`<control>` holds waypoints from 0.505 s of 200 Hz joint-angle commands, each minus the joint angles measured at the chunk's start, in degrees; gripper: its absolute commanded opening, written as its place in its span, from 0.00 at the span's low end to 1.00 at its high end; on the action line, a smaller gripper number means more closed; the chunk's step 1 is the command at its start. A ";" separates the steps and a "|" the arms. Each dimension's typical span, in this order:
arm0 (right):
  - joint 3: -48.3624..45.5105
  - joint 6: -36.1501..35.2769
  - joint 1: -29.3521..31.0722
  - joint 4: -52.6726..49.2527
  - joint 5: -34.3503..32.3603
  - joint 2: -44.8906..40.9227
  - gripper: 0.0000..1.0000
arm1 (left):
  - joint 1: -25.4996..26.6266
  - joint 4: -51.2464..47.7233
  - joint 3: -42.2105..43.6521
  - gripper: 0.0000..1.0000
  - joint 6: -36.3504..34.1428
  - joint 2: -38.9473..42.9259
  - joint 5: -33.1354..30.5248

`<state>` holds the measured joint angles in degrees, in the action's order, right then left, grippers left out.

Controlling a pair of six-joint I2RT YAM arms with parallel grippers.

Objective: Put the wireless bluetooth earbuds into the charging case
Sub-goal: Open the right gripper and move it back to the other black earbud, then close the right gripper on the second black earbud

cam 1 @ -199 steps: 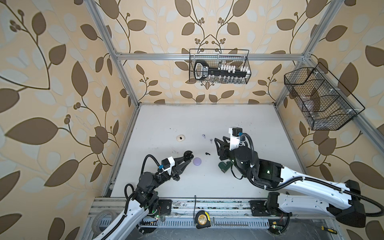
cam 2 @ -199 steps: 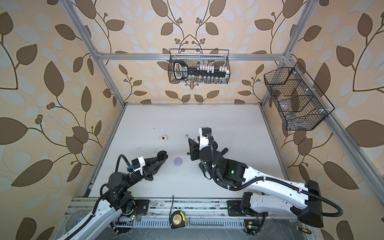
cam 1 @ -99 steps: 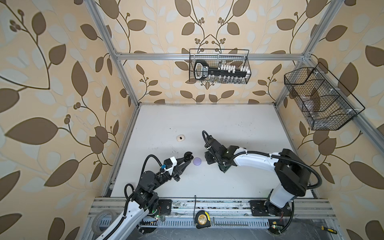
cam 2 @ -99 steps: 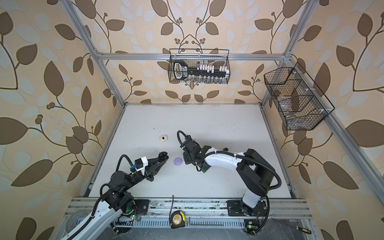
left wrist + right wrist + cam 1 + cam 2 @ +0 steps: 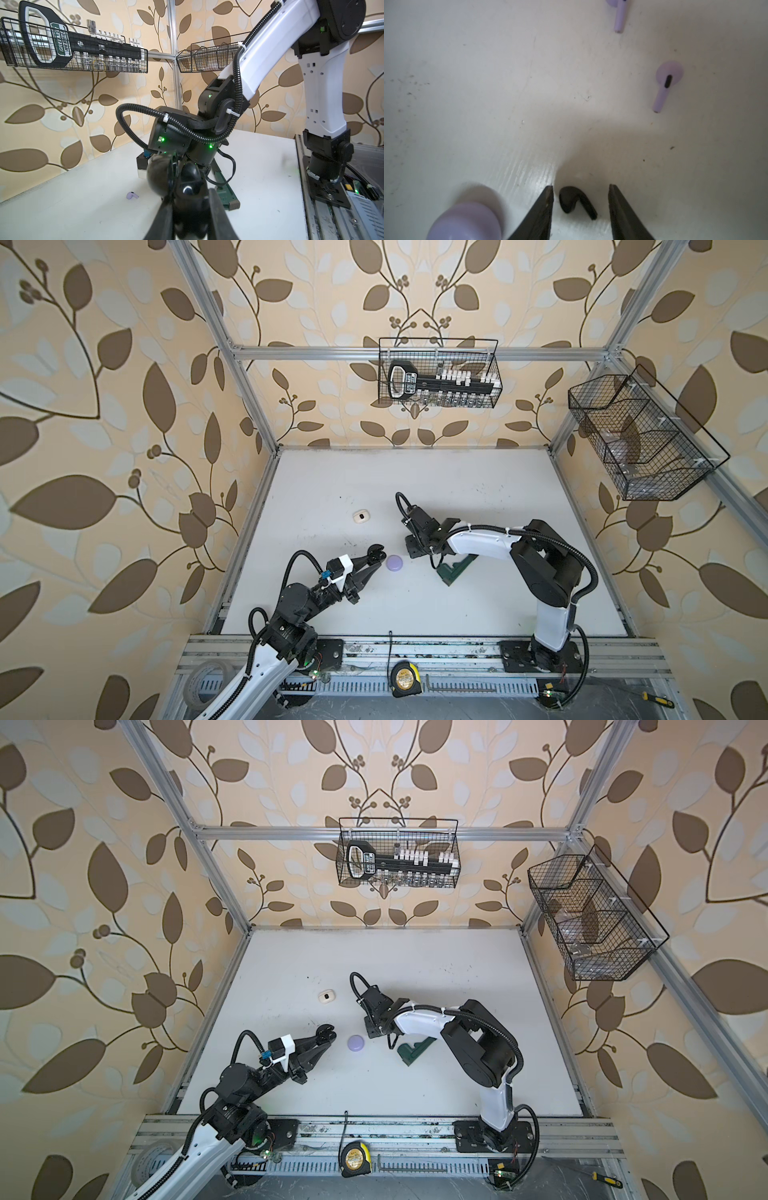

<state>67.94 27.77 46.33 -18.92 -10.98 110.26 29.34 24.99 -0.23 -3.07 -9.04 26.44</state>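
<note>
The left end effector [image 5: 376, 551] is held high over the counter [image 5: 457, 485], its fingers pinching a glossy black case [image 5: 187, 180] at their tips; the case fills the middle of the left wrist view. The counter's left edge rail [image 5: 249, 539] runs well off to this end effector's outer side. Farther out from its tips, toward the back wall, a white case [image 5: 361, 516] sits alone with bare counter all round it. Just ahead of the tips, apart from them, sits the round lilac case [image 5: 394, 563].

The right end effector [image 5: 581, 188] points down at the counter with its fingers spread. A black earbud [image 5: 576, 201] lies flat between them, with a strip of counter showing on each side, narrower at one finger. The lilac case sits just outside that finger, blurred and close. Beyond the tips a nearer lilac earbud [image 5: 664, 85] and a farther lilac earbud [image 5: 618, 16] lie apart from each other, the farther one cut by the frame edge; broad bare counter spreads beside them. Behind this end effector, partly under the forearm, a dark green tool [image 5: 455, 570] lies flat, well clear of the counter's right edge [image 5: 582, 551].
</note>
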 commanded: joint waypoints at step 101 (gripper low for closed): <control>-1.86 2.28 -0.10 -1.31 -4.52 0.65 0.25 | 0.51 1.82 -2.23 0.00 -1.02 0.78 -0.60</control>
<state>67.81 28.91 46.33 -19.11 -14.63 110.65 29.34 24.99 -0.23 -3.07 -8.97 26.44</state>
